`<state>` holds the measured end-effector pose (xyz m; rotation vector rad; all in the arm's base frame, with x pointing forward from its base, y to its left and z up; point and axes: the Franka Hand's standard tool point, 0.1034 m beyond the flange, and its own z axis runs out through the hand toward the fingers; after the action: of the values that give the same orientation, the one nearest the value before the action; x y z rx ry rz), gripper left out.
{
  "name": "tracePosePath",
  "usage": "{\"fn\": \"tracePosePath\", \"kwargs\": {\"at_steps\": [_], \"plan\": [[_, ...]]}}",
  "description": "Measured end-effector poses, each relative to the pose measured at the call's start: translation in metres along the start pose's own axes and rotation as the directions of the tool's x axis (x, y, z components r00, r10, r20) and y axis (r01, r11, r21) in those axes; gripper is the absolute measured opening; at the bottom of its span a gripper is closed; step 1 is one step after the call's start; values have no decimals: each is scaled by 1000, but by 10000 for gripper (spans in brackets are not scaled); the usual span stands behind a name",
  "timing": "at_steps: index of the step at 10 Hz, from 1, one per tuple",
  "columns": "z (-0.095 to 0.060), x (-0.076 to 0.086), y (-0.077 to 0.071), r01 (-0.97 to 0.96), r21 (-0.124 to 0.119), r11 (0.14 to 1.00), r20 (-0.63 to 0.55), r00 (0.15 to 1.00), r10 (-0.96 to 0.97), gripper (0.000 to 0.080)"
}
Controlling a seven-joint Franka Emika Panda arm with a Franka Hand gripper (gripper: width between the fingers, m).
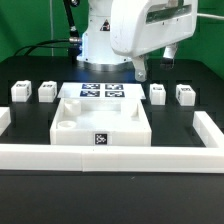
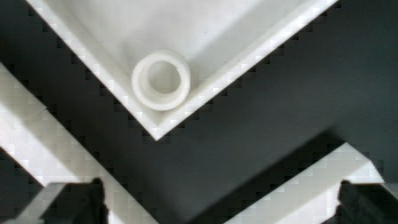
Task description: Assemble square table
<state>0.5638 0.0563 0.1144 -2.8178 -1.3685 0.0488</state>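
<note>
While lying flat and rim-up on the black bench (image 1: 30,128): square tabletop (image 1: 100,120), centre of scene, tag (image 1: 100,139) on its near side face, just behind the front run of the border wall (image 1: 110,157). Same wall also along both side edges. One corner with round socket (image 2: 160,80) filling the wrist view. Right behind the tabletop, flat on bench: marker board (image 1: 103,92). Loose in a back row, apart from the tabletop, each showing a dark tag: far-left leg (image 1: 20,92), inner-left leg (image 1: 47,91) on the exterior view's left; inner-right leg (image 1: 157,94), far-right leg (image 1: 185,94) on its right. Hanging above that corner, not touching: fingers (image 2: 68,205), spread wide, nothing pinched. Above them, white arm (image 1: 125,30).
</note>
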Motion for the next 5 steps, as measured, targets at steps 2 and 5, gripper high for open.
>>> {"fn": "tracePosePath", "kwargs": {"at_steps": [2, 5], "plan": [[0, 0, 0, 0, 0, 1000, 0, 1000, 0, 650], [0, 0, 0, 0, 0, 1000, 0, 1000, 0, 650]]}}
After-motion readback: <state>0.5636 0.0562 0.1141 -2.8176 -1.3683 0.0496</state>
